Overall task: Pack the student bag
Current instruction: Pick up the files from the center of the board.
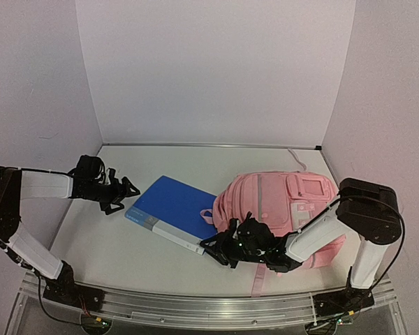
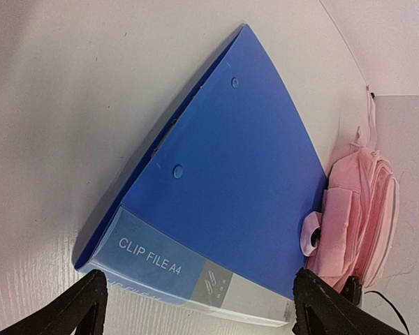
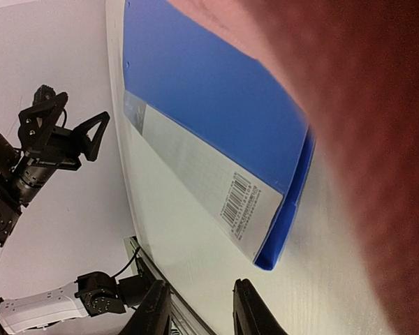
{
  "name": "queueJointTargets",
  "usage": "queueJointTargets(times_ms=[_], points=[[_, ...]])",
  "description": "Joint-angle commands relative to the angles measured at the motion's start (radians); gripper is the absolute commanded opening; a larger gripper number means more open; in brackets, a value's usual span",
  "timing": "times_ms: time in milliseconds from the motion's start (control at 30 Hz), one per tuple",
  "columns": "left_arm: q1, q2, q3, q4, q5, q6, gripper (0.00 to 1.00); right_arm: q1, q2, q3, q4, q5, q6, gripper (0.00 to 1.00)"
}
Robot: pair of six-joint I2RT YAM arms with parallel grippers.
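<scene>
The student bag (image 1: 286, 209) is a pink backpack lying flat at the right of the table, front pockets up. It shows at the right edge in the left wrist view (image 2: 359, 202) and as a blurred pink mass close to the right wrist camera (image 3: 377, 139). A blue clip file (image 1: 173, 209) lies flat to its left, its far edge touching the bag. My left gripper (image 1: 126, 197) stands open at the file's labelled left end (image 2: 230, 174), its jaws narrower than that end. My right gripper (image 1: 211, 251) hovers low by the file's near corner (image 3: 265, 258), fingers narrowly apart with nothing between them.
A loose pink strap (image 1: 258, 279) trails from the bag toward the metal rail (image 1: 195, 307) at the front edge. Another strap (image 1: 297, 159) lies behind the bag near the back wall. White walls close in the table on three sides.
</scene>
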Motion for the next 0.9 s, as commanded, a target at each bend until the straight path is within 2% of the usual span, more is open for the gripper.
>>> queueJointTargets(times_ms=[0, 333, 600, 867], points=[[0.007, 0.011, 0.029, 0.045, 0.033, 0.014, 0.92, 0.001, 0.015, 0.014, -0.032, 0.068, 0.061, 0.33], [0.007, 0.055, 0.045, 0.062, 0.059, 0.012, 0.92, -0.001, 0.050, 0.040, -0.127, 0.087, 0.099, 0.32], [0.007, 0.068, 0.050, 0.070, 0.084, 0.013, 0.92, -0.001, -0.005, 0.050, -0.284, 0.153, 0.111, 0.35], [0.005, 0.105, 0.039, 0.095, 0.110, 0.008, 0.92, -0.003, 0.028, 0.111, -0.235, 0.157, -0.006, 0.32]])
